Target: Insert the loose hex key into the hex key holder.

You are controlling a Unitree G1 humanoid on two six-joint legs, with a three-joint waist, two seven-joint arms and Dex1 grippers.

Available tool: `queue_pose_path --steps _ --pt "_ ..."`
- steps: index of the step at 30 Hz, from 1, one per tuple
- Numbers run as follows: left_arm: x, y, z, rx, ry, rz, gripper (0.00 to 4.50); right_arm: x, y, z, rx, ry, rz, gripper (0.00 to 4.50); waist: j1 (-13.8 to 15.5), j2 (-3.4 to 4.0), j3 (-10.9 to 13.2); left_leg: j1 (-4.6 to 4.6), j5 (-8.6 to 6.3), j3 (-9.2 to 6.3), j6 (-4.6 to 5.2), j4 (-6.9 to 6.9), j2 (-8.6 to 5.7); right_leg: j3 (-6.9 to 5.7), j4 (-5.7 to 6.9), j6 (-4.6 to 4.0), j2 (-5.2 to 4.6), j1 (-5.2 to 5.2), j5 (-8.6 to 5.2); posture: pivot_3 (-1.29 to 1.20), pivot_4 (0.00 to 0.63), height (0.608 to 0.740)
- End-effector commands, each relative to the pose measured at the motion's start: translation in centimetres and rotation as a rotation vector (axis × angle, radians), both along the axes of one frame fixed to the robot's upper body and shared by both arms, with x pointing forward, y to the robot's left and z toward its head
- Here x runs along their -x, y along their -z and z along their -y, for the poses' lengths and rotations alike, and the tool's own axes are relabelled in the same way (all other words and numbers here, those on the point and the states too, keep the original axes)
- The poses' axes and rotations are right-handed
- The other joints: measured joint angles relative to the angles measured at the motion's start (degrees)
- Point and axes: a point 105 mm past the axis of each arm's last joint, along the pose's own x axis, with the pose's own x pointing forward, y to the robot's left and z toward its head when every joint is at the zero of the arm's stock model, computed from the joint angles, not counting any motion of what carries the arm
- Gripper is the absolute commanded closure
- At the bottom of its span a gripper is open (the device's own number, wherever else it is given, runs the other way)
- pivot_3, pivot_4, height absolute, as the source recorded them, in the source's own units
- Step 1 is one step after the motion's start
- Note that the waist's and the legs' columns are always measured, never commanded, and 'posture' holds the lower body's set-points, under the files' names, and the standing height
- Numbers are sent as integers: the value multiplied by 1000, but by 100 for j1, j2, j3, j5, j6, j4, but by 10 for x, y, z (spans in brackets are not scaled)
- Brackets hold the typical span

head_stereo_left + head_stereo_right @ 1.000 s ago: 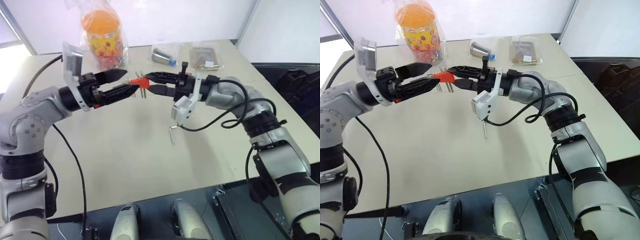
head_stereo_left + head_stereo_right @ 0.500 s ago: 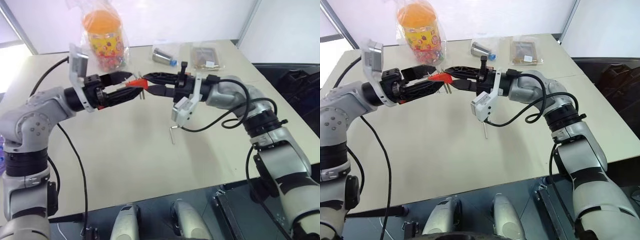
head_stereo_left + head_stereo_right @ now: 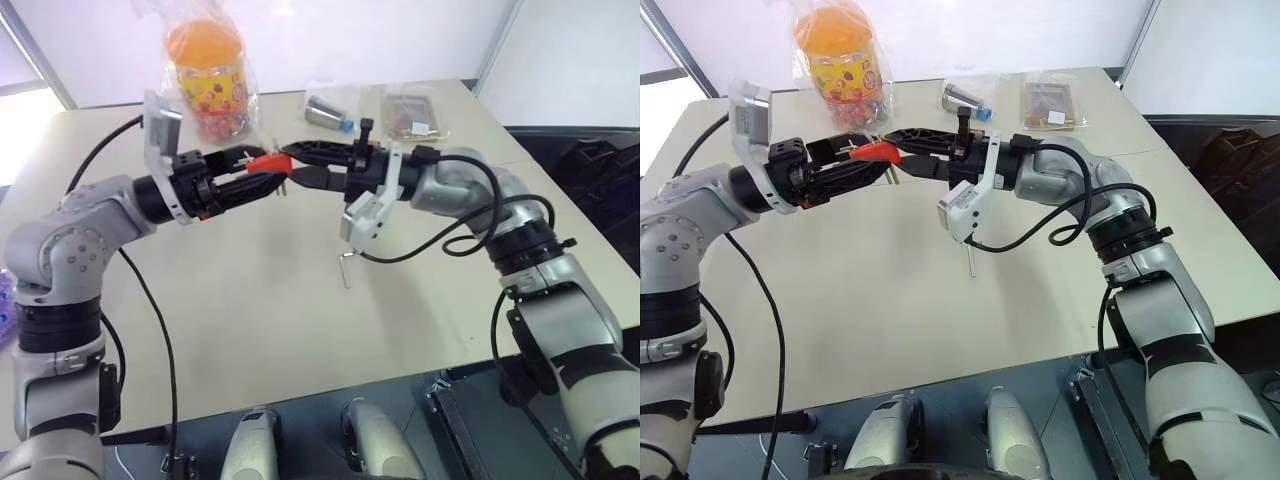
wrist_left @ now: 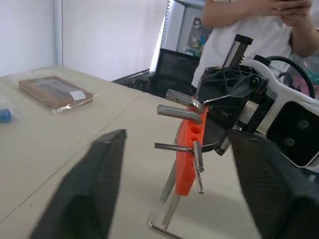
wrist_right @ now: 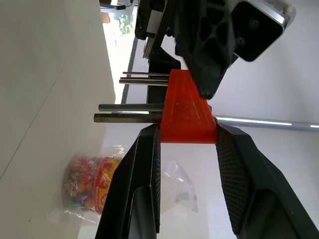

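Two grippers meet above the table (image 3: 250,300), arms reaching level toward each other. The right gripper (image 5: 188,130) clamps the red holder (image 5: 185,109) between its fingers — its wrist view shows the block pinched at one end, dark keys sticking out sideways. The left wrist view shows the left gripper (image 4: 182,164) with its fingers spread on both sides of the holder, not touching it, and a person behind. From the head views, the loose key (image 3: 346,268) lies on the table below the right wrist — well apart from the holder.
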Motion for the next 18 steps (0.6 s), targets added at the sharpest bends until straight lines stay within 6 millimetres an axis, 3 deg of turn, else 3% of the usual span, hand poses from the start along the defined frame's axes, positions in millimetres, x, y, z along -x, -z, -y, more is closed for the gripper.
queue_pose_path --steps 1,4,15,18 --pt "2 -10 4 3 12 49 3038 9 -26 2 -60 -21 56 3492 1 0 0 0 0 0 0 0 0 0 0 0 0 0 0 0 150 740" --pt "1 -11 5 11 11 50 4443 9 -25 3 -56 -21 52 3492 4 0 0 0 0 0 0 0 0 0 0 0 0 0 0 0 150 740" --pt "2 -9 7 3 16 49 4443 9 -17 2 -37 -14 7 3492 5 0 0 0 0 0 0 1 0 0 0 0 0 0 0 0 150 740" --pt "2 -9 7 2 15 50 4500 9 -16 2 -35 -17 -8 2044 2 0 0 0 0 0 0 1 0 0 0 0 0 0 0 0 150 740"
